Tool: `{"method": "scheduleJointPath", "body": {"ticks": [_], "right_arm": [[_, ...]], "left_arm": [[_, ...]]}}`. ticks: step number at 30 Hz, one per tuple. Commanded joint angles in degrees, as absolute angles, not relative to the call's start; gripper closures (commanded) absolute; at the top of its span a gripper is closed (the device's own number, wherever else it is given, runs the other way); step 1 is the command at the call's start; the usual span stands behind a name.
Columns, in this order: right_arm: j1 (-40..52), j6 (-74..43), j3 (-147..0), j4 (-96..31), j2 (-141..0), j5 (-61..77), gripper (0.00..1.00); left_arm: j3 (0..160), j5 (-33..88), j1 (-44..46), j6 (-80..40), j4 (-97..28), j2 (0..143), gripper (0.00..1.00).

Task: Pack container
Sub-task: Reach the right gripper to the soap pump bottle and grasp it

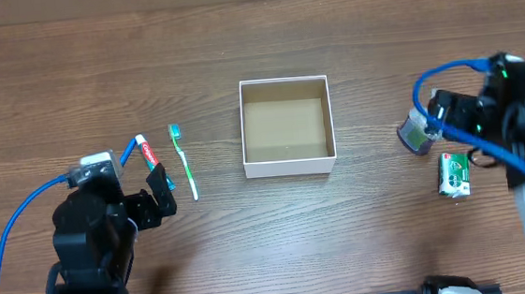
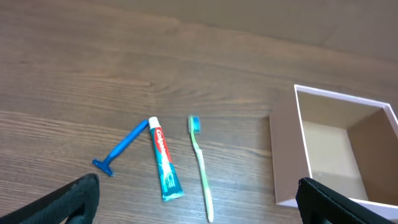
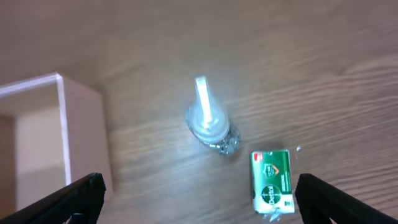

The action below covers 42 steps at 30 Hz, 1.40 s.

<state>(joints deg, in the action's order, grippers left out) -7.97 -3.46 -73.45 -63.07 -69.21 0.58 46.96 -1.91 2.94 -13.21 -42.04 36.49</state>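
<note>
The container (image 1: 290, 166) – a square, shallow box with thin white walls and a brown cardboard floor – sits open and empty at the middle of a wooden table (image 1: 235, 36). To its left lie three items side by side: a green toothbrush (image 2: 200, 168) nearest the box with its blue head pointing far, a red-and-white toothpaste tube (image 2: 165, 160), and a blue razor (image 2: 121, 148) farthest left. To the right of the box stands a small clear pump bottle (image 3: 210, 124), with a green-and-white packet (image 3: 272, 180) lying flat just beside it on the near side. The left gripper (image 2: 202, 202) hangs above the near ends of the toiletries, fingers spread wide and holding nothing. The right gripper (image 3: 202, 199) hovers over the bottle – its fingers likewise wide apart and empty.
</note>
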Motion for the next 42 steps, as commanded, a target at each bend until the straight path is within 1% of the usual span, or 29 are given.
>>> {"method": "scheduleJointPath", "body": {"ticks": [1,3,7,11,17,20,22,37,40,41,42], "right_arm": [[-8.3,1.2,-75.5,-63.4,-76.4,2.1,0.00],[-8.3,4.1,-75.5,-63.6,-80.7,2.7,0.00],[-8.3,6.1,-75.4,-62.5,-87.1,2.4,0.00],[-8.3,8.0,-75.2,-60.2,-90.8,2.7,0.00],[-8.3,8.6,-72.6,-56.4,-93.2,2.7,0.00],[-8.3,8.6,-72.4,-55.3,-93.5,2.7,0.06],[-8.3,8.6,-72.4,-55.3,-93.5,2.7,0.07],[-8.3,8.6,-72.3,-56.5,-98.1,2.7,0.05],[-8.3,8.6,-72.3,-56.6,-98.4,2.7,0.09],[-8.3,8.6,-72.3,-56.6,-98.4,2.7,0.11],[-8.3,8.6,-72.3,-56.6,-98.4,2.7,0.17]], "left_arm": [[48.4,0.0,2.6,-13.8,-42.2,37.9,0.00],[48.4,0.0,2.6,-13.8,-42.2,38.1,0.00],[48.4,0.0,2.6,-13.8,-42.0,38.2,0.00],[48.4,-0.4,2.6,-13.7,-41.9,38.2,0.00],[48.4,-0.6,2.6,-13.7,-41.8,38.3,0.00],[48.4,-0.6,2.6,-13.7,-41.8,38.3,0.00],[48.4,-0.6,2.6,-13.5,-41.8,38.3,0.00],[48.4,-0.6,2.6,-13.3,-41.8,38.3,0.00],[48.4,-0.6,2.6,-13.3,-41.8,38.3,0.00],[48.4,-0.6,2.6,-13.3,-41.8,38.3,0.00],[48.4,-0.6,2.6,-13.3,-41.8,38.3,0.00]]}}
